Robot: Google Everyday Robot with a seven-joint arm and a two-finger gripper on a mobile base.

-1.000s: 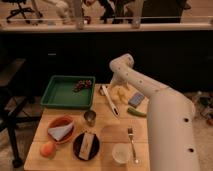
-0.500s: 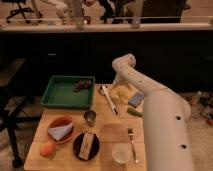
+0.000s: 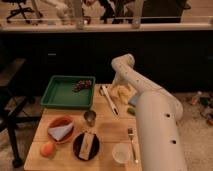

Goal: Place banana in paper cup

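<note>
Gripper point(image 3: 118, 86) still over banana point(image 3: 123, 95), arm point(image 3: 155, 125) nearer

The tabletop point(image 3: 107, 127) is showing pale, matt wood. The tray point(image 3: 62, 95) is looking like smooth green plastic. The small cup point(image 3: 90, 117) is gleaming like metal, while the paper cup point(image 3: 121, 152) is looking matt white. The arm point(image 3: 155, 125) is shining like smooth white plastic, and its hand point(image 3: 119, 86) is hanging low over the tabletop's far side, just by the dull, pale-yellow banana point(image 3: 122, 93).
</note>
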